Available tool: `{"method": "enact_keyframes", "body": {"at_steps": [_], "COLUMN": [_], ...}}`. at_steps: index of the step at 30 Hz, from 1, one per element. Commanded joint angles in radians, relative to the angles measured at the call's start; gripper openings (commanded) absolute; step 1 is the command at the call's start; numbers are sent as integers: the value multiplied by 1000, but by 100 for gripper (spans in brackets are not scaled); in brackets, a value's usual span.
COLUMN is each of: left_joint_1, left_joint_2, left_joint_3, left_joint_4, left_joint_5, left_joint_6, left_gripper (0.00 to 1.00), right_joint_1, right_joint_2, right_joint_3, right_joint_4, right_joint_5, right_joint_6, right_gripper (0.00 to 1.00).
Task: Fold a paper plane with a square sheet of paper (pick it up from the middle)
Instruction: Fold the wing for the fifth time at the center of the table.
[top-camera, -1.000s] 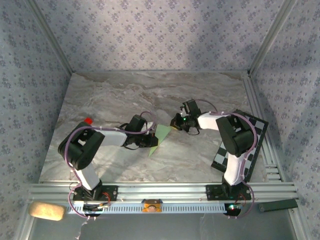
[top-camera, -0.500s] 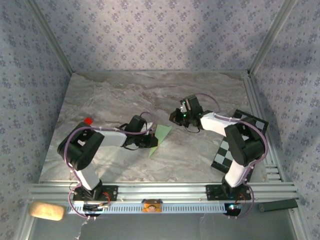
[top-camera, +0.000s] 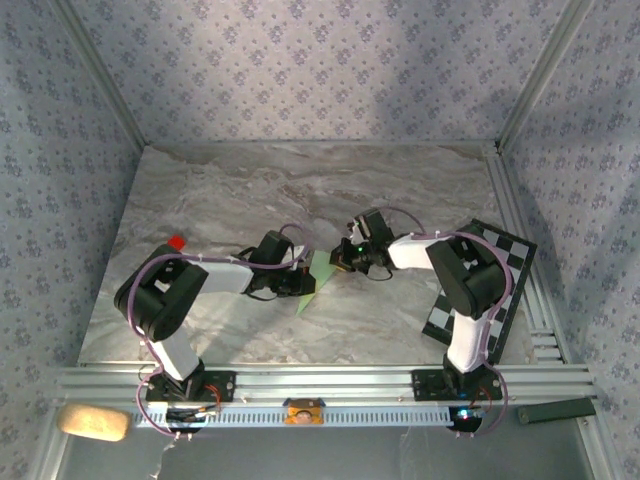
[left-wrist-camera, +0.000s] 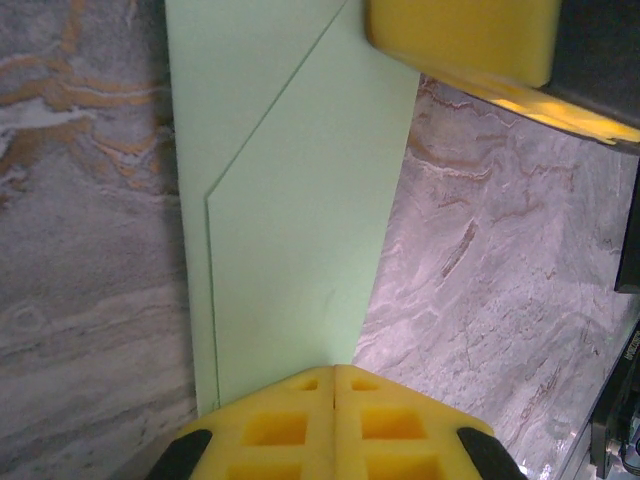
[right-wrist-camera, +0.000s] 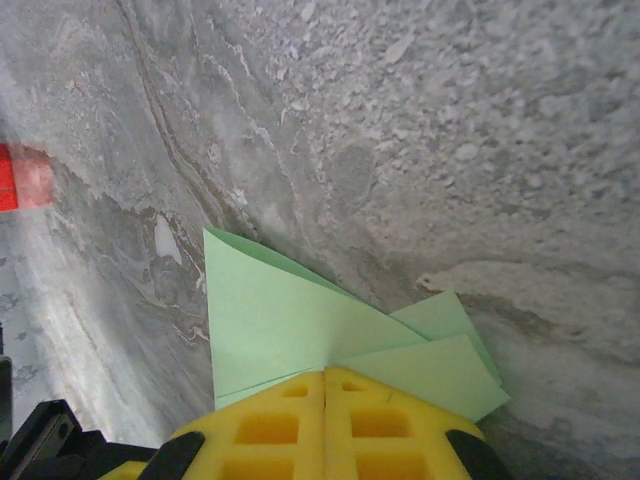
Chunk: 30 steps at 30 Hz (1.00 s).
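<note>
Folded sheet of paper (left-wrist-camera: 290, 200) pressed down by the left hand (left-wrist-camera: 335, 388), right hand (right-wrist-camera: 325, 388) moving over it.

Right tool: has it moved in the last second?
Yes. The right tool has shifted left and toward the near edge, away from the checkered board, reaching the folded green paper.

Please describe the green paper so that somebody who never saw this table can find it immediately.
On the grey marble table, look near the middle, where the left gripper and right gripper meet. The folded green paper is between them, touched by both. It alone is pale green and pointed; the checkered board is black and white, the red block tiny.
</note>
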Motion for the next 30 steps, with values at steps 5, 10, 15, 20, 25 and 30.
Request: {"method": "enact_keyframes", "body": {"at_steps": [5, 10, 15, 20, 25, 30], "left_joint_1": [-6, -6, -7, -6, -7, -7], "left_joint_2": [15, 12, 12, 6, -2, -4], "left_joint_3": [-46, -42, -35, -36, -43, -41], "left_joint_4": [-132, -137, -130, -114, -105, -110], "left_joint_5": [-27, -26, -32, -33, -35, -36], "left_joint_6": [2, 3, -7, -24, -35, -37], "left_gripper": [0, 0, 0, 0, 0, 0], "right_joint_1": [-105, -137, -94, -22, 53, 93], "right_joint_2": [37, -13, -139, -188, -151, -137], "right_joint_3": [-13, -21, -34, -74, -74, -80], "right_joint_4": [-30, 38, 4, 4, 37, 29], "right_joint_5": [84, 34, 68, 65, 16, 29], "right_joint_6": [-3, 10, -13, -26, -6, 8], "right_gripper": [5, 6, 7, 10, 9, 8]}}
